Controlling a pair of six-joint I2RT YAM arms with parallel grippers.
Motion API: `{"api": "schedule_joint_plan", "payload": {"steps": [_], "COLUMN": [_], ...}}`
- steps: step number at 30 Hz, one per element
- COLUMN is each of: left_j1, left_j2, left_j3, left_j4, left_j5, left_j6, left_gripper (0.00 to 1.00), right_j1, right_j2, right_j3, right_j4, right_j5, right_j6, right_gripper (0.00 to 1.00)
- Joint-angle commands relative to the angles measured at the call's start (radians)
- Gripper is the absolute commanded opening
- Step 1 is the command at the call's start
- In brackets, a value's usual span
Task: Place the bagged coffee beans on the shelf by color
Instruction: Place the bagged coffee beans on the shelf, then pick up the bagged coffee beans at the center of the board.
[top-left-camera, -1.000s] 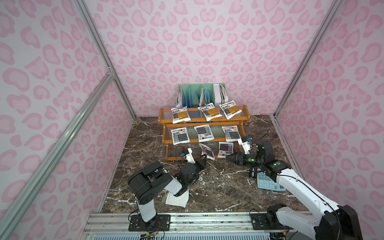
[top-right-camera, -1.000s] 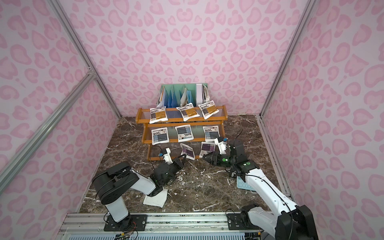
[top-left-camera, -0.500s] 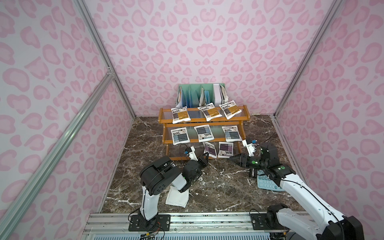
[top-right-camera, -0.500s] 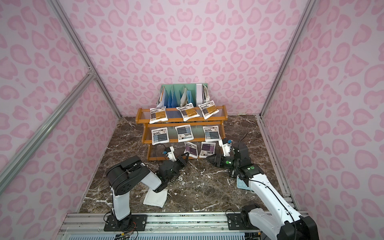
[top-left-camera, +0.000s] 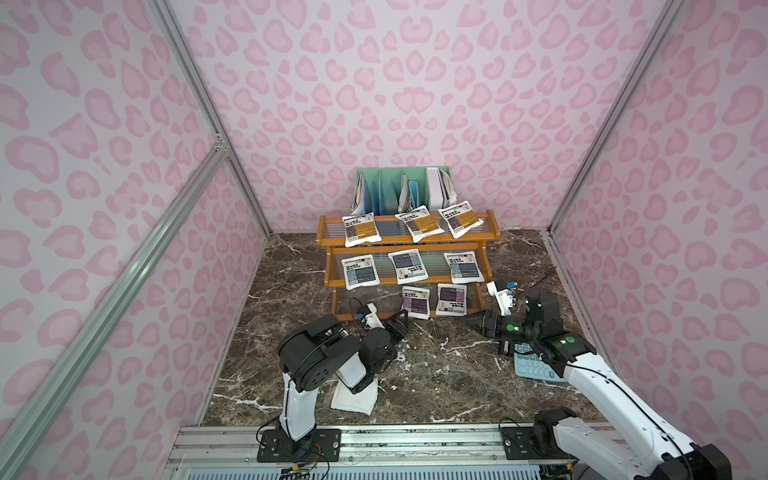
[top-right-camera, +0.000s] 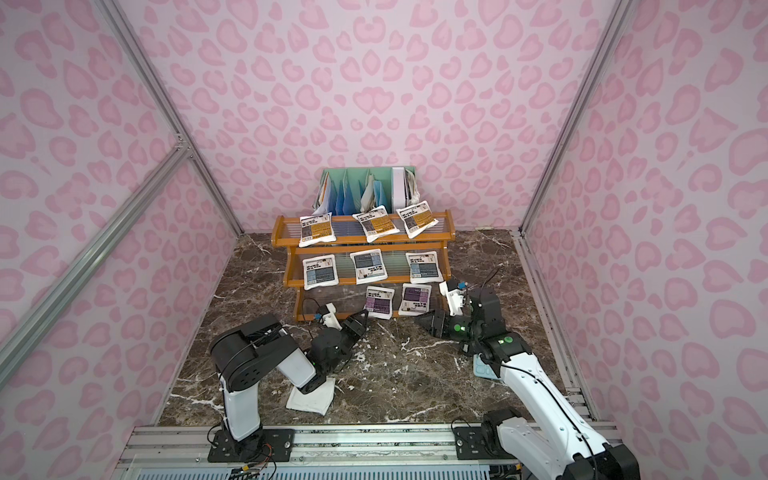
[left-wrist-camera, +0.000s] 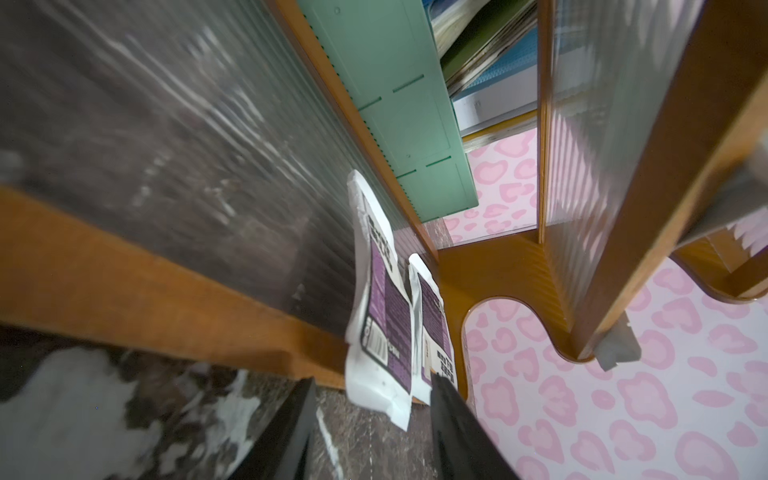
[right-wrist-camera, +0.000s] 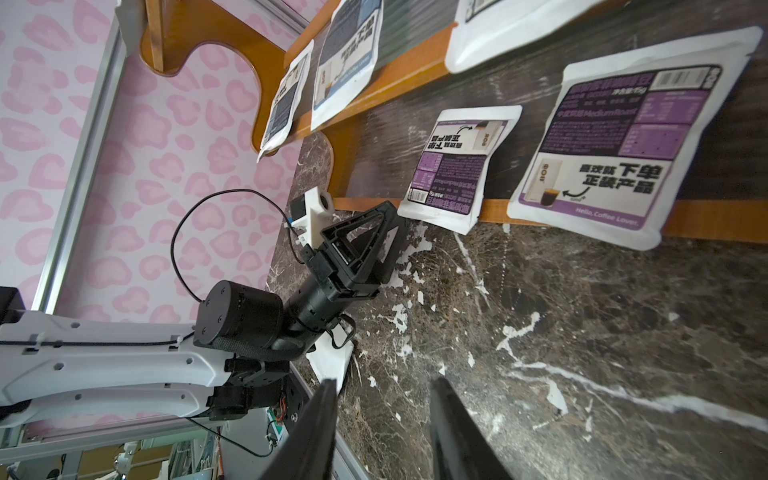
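The sorting looks nearly finished. On the shelf (top-left-camera: 325, 232), mid-frame, orange pouches (top-left-camera: 360, 227) fill the top tier, blue pouches (top-left-camera: 360, 272) the middle and two purple pouches (top-left-camera: 415, 301) the bottom. The left fingers (left-wrist-camera: 291, 432) stand apart and empty beside one purple pouch. The right fingers (right-wrist-camera: 316, 440) are also apart and empty. The next move is probably to lift the white pouch (top-left-camera: 353, 401), blank side up at lower centre on the dark marble desk (top-left-camera: 436, 374). Pink-patterned walls (top-left-camera: 415, 83) enclose everything.

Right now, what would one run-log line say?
shelf: orange top, blue middle, two purple bottom | left gripper: open at purple pouch | right gripper: open, empty | white pouch on table
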Motion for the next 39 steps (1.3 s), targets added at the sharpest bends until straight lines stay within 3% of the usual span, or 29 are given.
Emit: {"api": "schedule_joint_plan", "payload": {"steps": [1, 5, 8, 11, 13, 14, 18, 20, 22, 28, 33, 39], "left_j1": [-0.001, -0.004, -0.011, -0.031, -0.054, -0.057, -0.057, -0.055, -0.055, -0.055, -0.055, -0.055], "left_j2": [-0.039, -0.133, -0.286, -0.574, -0.729, -0.761, -0.931, -1.016, -1.092, -1.24, -1.25, -1.181], "left_j3": [-0.039, -0.076, -0.086, 0.001, 0.206, 0.272, 0.353, 0.335, 0.308, 0.154, 0.061, 0.019], "left_j4": [-0.017, -0.115, -0.326, -0.865, -1.52, -1.727, -2.112, -2.198, -2.31, -2.337, -2.296, -2.234], "left_j5": [-0.061, -0.093, -0.135, -0.217, -0.351, -0.401, -0.457, -0.435, -0.395, -0.189, -0.015, 0.092], "left_j6": [-0.013, 0.018, 0.067, 0.176, 0.168, 0.15, 0.191, 0.178, 0.085, -0.071, -0.118, -0.131], "left_gripper": [0.48, 0.48, 0.47, 0.46, 0.47, 0.48, 0.48, 0.48, 0.48, 0.43, 0.41, 0.37], "right_j1": [0.006, 0.084, 0.232, 0.408, 0.502, 0.535, 0.629, 0.649, 0.662, 0.683, 0.687, 0.692], "right_j2": [-0.002, 0.017, 0.066, 0.164, 0.244, 0.278, 0.42, 0.494, 0.578, 0.742, 0.867, 1.007], "right_j3": [0.014, 0.054, 0.095, 0.153, 0.193, 0.207, 0.254, 0.285, 0.324, 0.391, 0.445, 0.491], "right_j4": [-0.059, -0.126, -0.146, -0.172, -0.178, -0.176, -0.135, -0.121, -0.116, -0.032, -0.022, -0.035], "right_j5": [0.009, 0.07, 0.145, 0.237, 0.265, 0.268, 0.249, 0.225, 0.215, 0.141, 0.065, -0.014], "right_j6": [-0.066, -0.135, -0.174, -0.227, -0.261, -0.275, -0.334, -0.36, -0.375, -0.384, -0.407, -0.444], "right_gripper": [0.44, 0.45, 0.46, 0.46, 0.46, 0.46, 0.47, 0.47, 0.47, 0.47, 0.47, 0.47]}}
